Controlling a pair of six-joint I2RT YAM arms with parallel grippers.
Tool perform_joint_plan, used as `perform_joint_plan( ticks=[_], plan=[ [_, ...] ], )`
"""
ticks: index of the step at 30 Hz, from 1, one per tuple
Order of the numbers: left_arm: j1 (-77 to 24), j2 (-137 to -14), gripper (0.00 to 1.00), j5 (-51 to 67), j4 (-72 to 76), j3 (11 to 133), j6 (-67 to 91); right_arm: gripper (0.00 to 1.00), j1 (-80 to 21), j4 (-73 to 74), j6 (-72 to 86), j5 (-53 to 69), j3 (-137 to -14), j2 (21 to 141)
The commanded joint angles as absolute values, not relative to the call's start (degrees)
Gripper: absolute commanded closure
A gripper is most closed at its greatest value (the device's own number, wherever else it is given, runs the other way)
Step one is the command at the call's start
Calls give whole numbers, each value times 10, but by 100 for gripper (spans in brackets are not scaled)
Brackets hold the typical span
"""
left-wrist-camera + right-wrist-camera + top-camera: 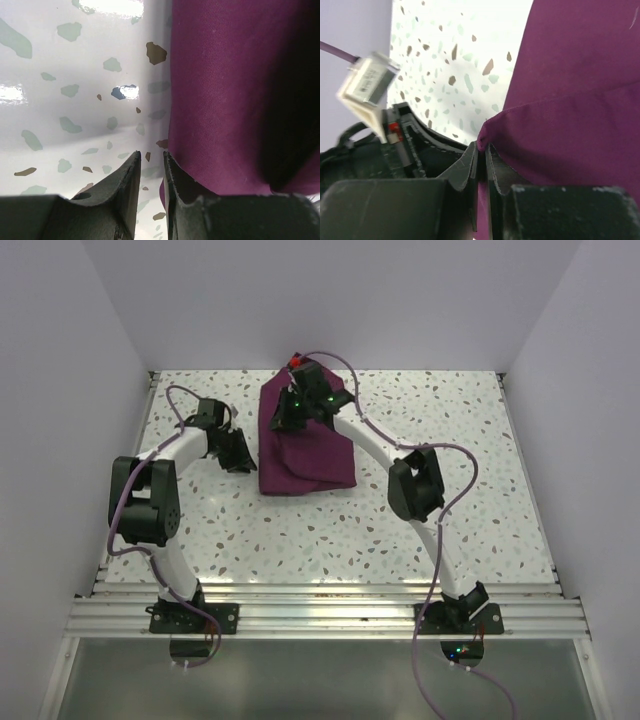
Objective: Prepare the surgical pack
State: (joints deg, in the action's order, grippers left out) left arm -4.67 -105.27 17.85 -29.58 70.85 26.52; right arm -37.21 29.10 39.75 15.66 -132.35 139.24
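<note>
Left gripper (150, 157): fingers a sliver apart, empty, just beside the bundle's left edge.
Maroon bundle (308, 455): on the speckled table (450, 510), far half; soft, probably unfolds easily, so take folded edges or corners.
Right gripper (481, 147): pinching a cloth corner near the middle of the bundle's left side.

The maroon cloth (305, 455) looks matt and finely woven; the speckled table (450, 430) is smooth and glossy.
</note>
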Motion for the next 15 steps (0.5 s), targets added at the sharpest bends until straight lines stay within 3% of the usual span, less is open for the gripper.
perform_joint_plan(
  ticks=[1, 6, 7, 12, 15],
  plan=[
    [-47, -1043, 72, 183, -284, 704, 249, 98, -397, 258, 417, 198, -1328, 1412],
    [-43, -1034, 70, 167, -293, 710, 240, 89, -400, 293, 417, 224, -1360, 1442],
    [-41, -1032, 70, 157, -302, 718, 238, 78, -400, 295, 415, 226, -1362, 1444],
    [-20, -1005, 67, 129, -331, 744, 229, 59, -396, 323, 402, 229, -1404, 1433],
    [-16, -991, 65, 133, -340, 764, 225, 34, -384, 336, 389, 218, -1405, 1399]
  ],
)
